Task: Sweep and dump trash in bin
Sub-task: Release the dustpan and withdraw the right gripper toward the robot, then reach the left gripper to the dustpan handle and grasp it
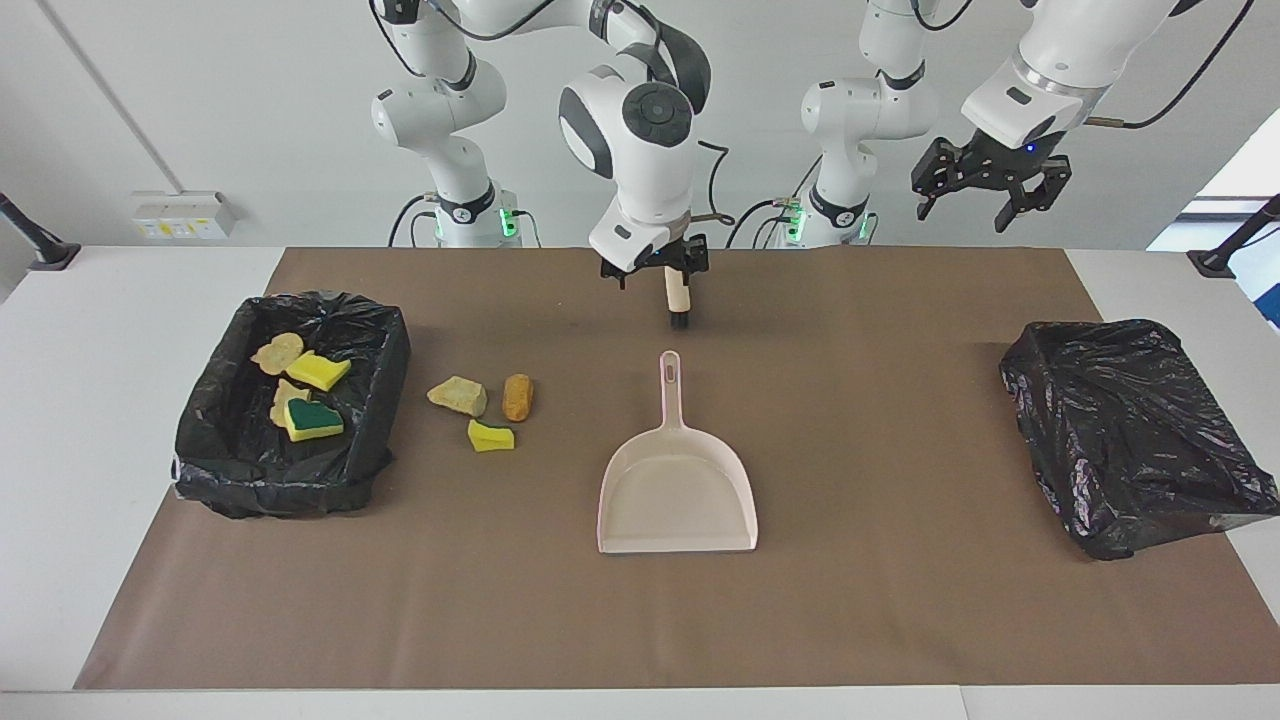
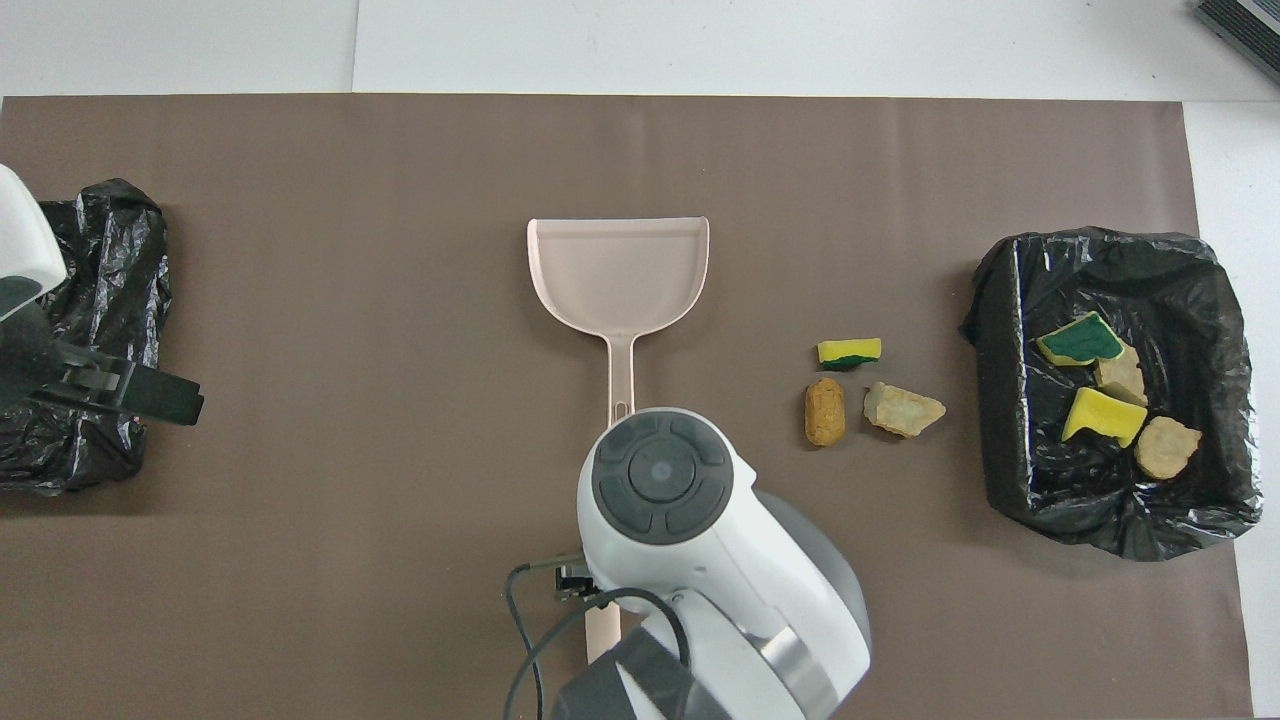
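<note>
Facing view: brown mat [image 1: 900, 620] on white table. Dustpan [image 1: 678, 500] lies flat mid-mat. Right gripper [image 1: 655, 272] is raised over brush [image 1: 677, 298], jaws spread, nothing held. Left gripper [image 1: 992, 185] hangs released above a closed black bag [image 1: 1135, 430].

Overhead view: three trash [image 2: 868, 392] scraps are seen on the mat beside the bin [image 2: 1010, 480]; four more lie inside.

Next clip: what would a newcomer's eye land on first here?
Likely the pale pink plastic dustpan, lying empty and ungripped mid-mat. Then the black-bag-lined bin at the right arm's end, holding four sponge and bread-like scraps, with three more scraps loose on the mat beside it. The right pincer hangs open over the beige brush handle; the left pincer waits raised and open.
</note>
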### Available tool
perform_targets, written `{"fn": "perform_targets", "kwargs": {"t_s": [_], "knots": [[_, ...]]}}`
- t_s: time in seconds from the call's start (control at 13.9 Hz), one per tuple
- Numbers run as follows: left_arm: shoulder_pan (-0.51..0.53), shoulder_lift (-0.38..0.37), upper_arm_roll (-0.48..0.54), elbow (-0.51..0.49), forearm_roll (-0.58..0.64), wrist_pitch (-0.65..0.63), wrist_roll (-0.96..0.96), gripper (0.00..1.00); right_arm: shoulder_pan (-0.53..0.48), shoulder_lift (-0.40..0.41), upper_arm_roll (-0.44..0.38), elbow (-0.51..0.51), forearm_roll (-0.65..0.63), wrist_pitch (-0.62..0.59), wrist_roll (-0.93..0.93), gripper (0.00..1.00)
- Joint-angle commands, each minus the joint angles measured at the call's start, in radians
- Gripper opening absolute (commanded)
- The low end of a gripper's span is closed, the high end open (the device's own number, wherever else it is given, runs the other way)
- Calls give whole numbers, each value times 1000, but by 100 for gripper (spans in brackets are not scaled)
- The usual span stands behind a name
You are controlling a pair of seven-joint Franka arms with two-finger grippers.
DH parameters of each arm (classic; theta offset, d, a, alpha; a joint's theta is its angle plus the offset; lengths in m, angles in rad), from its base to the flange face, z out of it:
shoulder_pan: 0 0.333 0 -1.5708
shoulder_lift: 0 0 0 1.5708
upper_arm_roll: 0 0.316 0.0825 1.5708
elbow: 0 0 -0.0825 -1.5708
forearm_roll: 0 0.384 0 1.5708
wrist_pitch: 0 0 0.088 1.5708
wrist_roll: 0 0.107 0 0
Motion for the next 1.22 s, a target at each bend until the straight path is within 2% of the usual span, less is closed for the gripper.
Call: {"fn": "perform_targets", "kwargs": {"t_s": [0.0, 0.29, 0.5, 0.72, 0.86, 1.01, 1.15], "knots": [[10, -27, -7, -27, 9, -7, 18, 100, 72, -187, -2, -284, 87, 160, 76, 100], [10, -28, -5, -30, 9, -5, 18, 100, 183, -205, -2, -429, 109, 287, 142, 100], [7, -25, -7, -34, 8, 25, 13, 100, 240, -191, -2, -476, 129, 362, 171, 100], [-9, 1, -16, -50, 2, 152, 4, 100, 289, -163, -2, -520, 129, 465, 205, 100], [-71, 35, -18, -57, 0, 202, -5, 100, 302, -153, -2, -521, 129, 475, 205, 100], [-140, 77, -18, -78, 0, 266, -103, 100, 305, -137, 0, -529, 129, 510, 205, 100], [-181, 104, -18, -134, 0, 370, -154, 100, 328, -131, 0, -529, 131, 519, 205, 97]]}}
